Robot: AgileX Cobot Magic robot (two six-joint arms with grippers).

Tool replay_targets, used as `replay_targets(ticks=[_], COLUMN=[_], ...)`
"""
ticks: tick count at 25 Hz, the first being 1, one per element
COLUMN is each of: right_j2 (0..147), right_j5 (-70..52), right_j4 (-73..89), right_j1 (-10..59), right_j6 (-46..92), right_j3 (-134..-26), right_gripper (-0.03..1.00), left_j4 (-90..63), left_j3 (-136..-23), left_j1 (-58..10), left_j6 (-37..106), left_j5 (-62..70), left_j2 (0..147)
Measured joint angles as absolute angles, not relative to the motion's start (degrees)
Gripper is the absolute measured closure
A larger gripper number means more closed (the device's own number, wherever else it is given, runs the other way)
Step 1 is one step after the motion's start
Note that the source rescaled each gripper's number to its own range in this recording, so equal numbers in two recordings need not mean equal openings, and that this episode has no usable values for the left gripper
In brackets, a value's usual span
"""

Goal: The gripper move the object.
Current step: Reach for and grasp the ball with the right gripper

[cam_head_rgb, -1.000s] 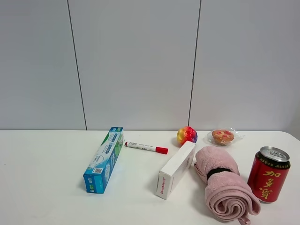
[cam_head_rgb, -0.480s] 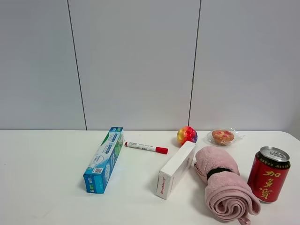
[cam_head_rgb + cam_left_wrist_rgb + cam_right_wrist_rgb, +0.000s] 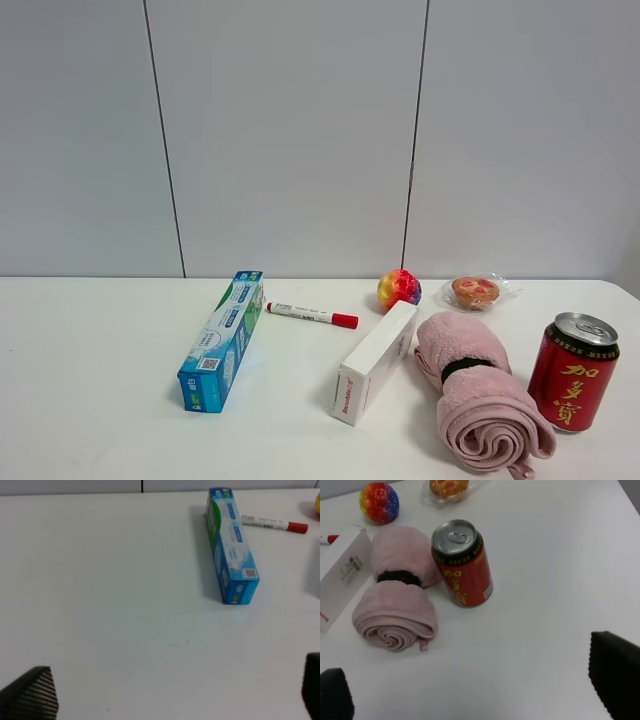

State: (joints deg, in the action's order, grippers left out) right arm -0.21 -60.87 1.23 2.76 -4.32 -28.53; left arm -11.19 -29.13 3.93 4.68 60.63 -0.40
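The rainbow ball [image 3: 399,289] is sitting on the desk [image 3: 100,400] just beyond the far end of the white box [image 3: 375,362], apart from it and untouched. The left gripper [image 3: 170,695] is hanging above the desk with its jaws standing wide open; the right gripper [image 3: 475,685] is likewise holding its jaws spread wide, gripping nothing

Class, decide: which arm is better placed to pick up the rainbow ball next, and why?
Right. The rainbow ball lies right of centre, and the right gripper, open, has it in its wrist view beyond the pink towel. The left wrist view faces the toothpaste box.
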Motion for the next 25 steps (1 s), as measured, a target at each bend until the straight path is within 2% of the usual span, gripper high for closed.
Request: replay_targets(ticks=[6, 11, 18, 25], right_j2=[0.37, 8.84, 27.72, 48.72], right_j5=[-60.82, -59.91, -57.84, -58.29], right_j4=[0.41, -1.36, -3.98, 4.61], right_j1=[2.76, 2.76, 2.76, 2.76], right_j6=[-3.67, -3.32, -3.22, -3.01], right_j3=[-28.53, -32.14, -50.1, -70.82], right_gripper=[0.0, 0.0, 0.0, 0.03], left_j4=[-11.19, -11.19, -11.19, -11.19], left_j3=[-29.13, -29.13, -29.13, -29.13], left_j1=[3.93, 3.93, 3.93, 3.93], left_j6=[4.68, 4.68, 4.68, 4.68], left_j5=[60.63, 60.63, 60.63, 60.63], left_j2=[-0.4, -0.4, -0.4, -0.4])
